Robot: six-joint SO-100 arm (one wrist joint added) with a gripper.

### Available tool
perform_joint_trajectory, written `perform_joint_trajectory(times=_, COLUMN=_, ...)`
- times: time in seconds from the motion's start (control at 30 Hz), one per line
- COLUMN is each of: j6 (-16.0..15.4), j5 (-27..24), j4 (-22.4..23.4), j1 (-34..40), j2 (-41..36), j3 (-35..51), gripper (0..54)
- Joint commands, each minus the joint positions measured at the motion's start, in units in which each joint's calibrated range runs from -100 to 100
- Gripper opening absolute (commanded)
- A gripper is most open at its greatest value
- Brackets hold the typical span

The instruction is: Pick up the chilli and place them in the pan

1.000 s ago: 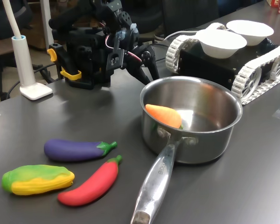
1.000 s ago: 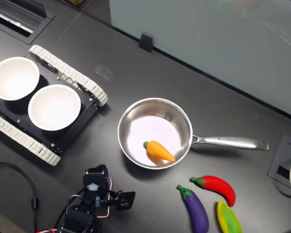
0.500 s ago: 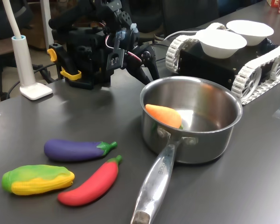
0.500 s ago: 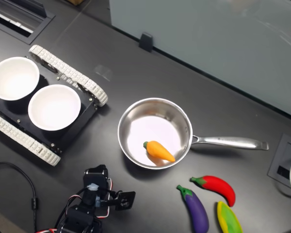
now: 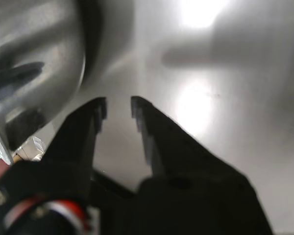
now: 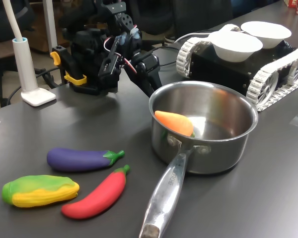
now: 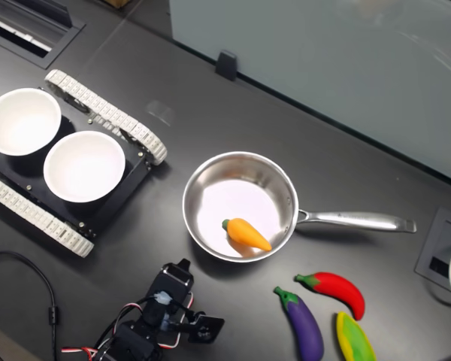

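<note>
Hand [image 5: 118, 107]: my fingers stand a small gap apart with bare desk showing between them; I hold nothing.
Hand position: close beside the pan's [image 6: 238, 144] outer wall, on the side away from the handle [image 6: 164, 198] in the first exterior view; well apart from the target.
Chilli [image 6: 95, 194]: flat on the desk [image 6: 268, 198], untouched, stem end toward the pan, near the first exterior view's lower left.
Neighbours: aubergine [image 6: 82, 159] just beside the chilli; yellow-green corn toy [image 6: 39, 190] on its other side, possibly touching, cannot tell from this angle.
Pan contents: an orange carrot [image 6: 174, 122] already lies inside, near the handle-side wall.
Risk 1: I sit so close to the pan that a direct sweep toward the chilli could catch the rim and shove the pan; lift first.
Risk 2: the crowded toys mean a wide-open approach could pinch the aubergine too, or nudge the chilli aside.
Risk 3: the chilli looks smooth and curved, so a grip near the tapered end may slip; mid-body seems safer.
Risk 4: the wrist view is blurred, so fine alignment from it is doubtful.
</note>
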State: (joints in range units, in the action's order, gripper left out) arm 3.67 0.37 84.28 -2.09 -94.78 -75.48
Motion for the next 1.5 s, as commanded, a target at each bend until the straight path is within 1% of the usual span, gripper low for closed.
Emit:
perform_joint_trajectory(times=0.0, j6=-0.1, j5=0.4, j4=-3.3, j1=-1.4, j2=-0.7, j3=1.4, gripper=8.7)
perform_joint_trajectory(times=0.03, j6=0.1, j5=0.9, j4=-4.3, j1=-1.7, j2=-0.7, j3=1.6, gripper=7.7)
perform_joint_trajectory(times=0.1, j6=0.1, j5=0.9, j4=-6.7, j1=-4.7, j2=-0.7, j3=1.2, gripper=7.2)
perform_joint_trajectory(times=0.13, j6=0.0, j5=1.3, j4=-7.3, j1=-4.8, j2=-0.7, j3=-0.7, gripper=7.0)
perform_joint_trajectory(times=0.17, j6=0.0, j5=1.4, j4=-8.3, j1=-4.7, j2=-0.7, j3=-1.2, gripper=5.2)
perform_joint_trajectory(times=0.2, j6=0.0, j5=1.5, j4=-8.0, j1=-4.7, j2=-0.7, j3=-1.2, gripper=4.7)
perform_joint_trajectory(times=0.3, j6=0.0, j5=1.5, j4=-7.8, j1=-4.6, j2=-0.7, j3=-1.0, gripper=5.9)
perform_joint_trajectory(times=0.43, j6=0.0, j5=1.7, j4=-7.6, j1=-4.2, j2=-0.7, j3=-1.0, gripper=5.8)
perform_joint_trajectory(times=0.53, j6=0.0, j5=2.1, j4=-7.6, j1=-3.6, j2=-0.7, j3=-1.0, gripper=3.5)
perform_joint_trajectory(times=0.6, j6=0.0, j5=2.4, j4=-7.7, j1=-3.1, j2=-0.7, j3=-1.0, gripper=0.5)
perform_joint_trajectory(times=0.67, j6=0.0, j5=2.4, j4=-7.9, j1=-3.1, j2=-0.7, j3=-1.1, gripper=0.0)
perform_joint_trajectory(times=1.47, j6=0.0, j5=2.5, j4=-8.4, j1=-3.1, j2=-0.7, j3=-1.3, gripper=0.0)
